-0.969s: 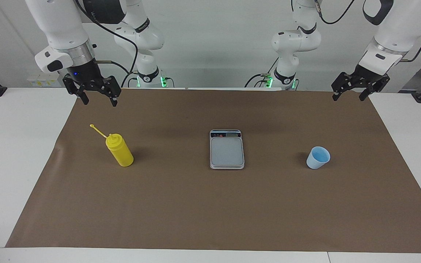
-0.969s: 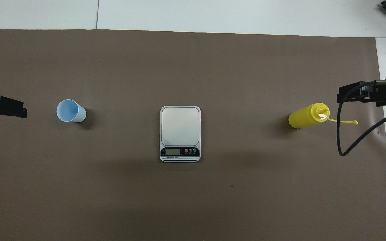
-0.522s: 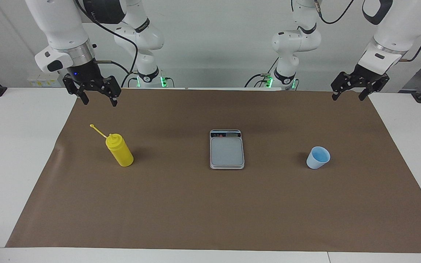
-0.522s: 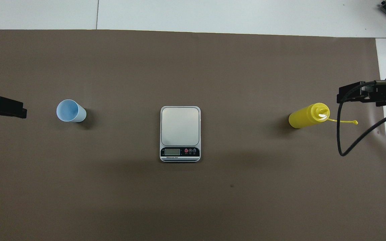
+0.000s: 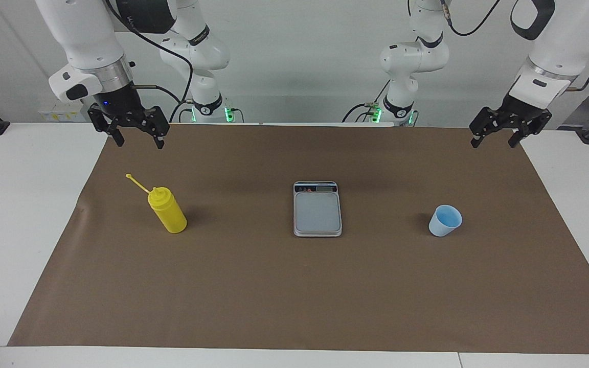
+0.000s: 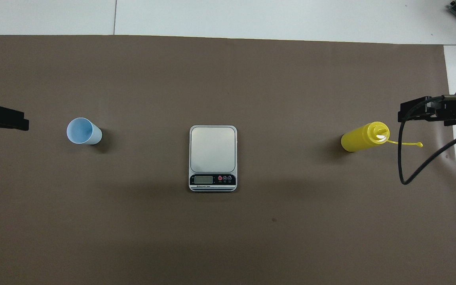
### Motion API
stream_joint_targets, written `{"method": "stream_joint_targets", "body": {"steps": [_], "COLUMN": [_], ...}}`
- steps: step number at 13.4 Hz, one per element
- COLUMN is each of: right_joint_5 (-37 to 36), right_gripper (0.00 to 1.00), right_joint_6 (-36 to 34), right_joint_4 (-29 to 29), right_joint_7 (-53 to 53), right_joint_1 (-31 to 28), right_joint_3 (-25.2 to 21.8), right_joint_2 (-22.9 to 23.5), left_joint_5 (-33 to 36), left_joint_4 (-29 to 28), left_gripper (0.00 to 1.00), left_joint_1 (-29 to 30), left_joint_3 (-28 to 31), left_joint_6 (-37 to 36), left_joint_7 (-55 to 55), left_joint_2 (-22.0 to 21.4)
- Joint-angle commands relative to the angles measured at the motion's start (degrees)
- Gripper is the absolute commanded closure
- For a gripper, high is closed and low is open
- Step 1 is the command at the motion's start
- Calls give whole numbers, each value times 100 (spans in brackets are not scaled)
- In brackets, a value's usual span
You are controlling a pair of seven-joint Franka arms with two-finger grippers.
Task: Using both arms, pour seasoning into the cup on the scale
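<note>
Seasoning [image 5: 167, 210] stands upright; overhead alone shows scale [image 6: 212, 158] buttons.

I see two glossy white jointed arms with rounded segments and black rings at the joints. Loose black cables loop along both. Green lights glow at each base. The right gripper [image 5: 138, 138] is black, under a silver wrist collar and a white block with a black oval button. The left gripper [image 5: 499, 137] is black too.
</note>
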Motion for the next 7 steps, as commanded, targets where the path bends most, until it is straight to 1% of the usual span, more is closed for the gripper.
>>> {"method": "stream_joint_targets", "body": {"steps": [1,3,5,7], "right_joint_5": [-17,-17,-17,-17], "right_gripper": [0,0,0,0], "right_joint_6": [57,57,57,57], "right_joint_4": [-156,-156,-156,-156], "right_joint_7": [-122,-113,-122,-122], "right_joint_1": [-73,-73,-73,-73], "right_joint_3": [29,29,29,29], "right_joint_2": [-135,-135,-135,-127], "left_joint_5": [-72,-45,-37,-28], "left_joint_4": [-41,-51,-51,-382], "left_gripper": [0,0,0,0], "left_joint_1": [228,263,255,368], "left_joint_3": [-31,-31,4,4], "left_joint_6": [658,1132,1537,1933], "left_joint_7": [1,-8,-43,-43], "left_joint_2": [427,883,1183,1246]}}
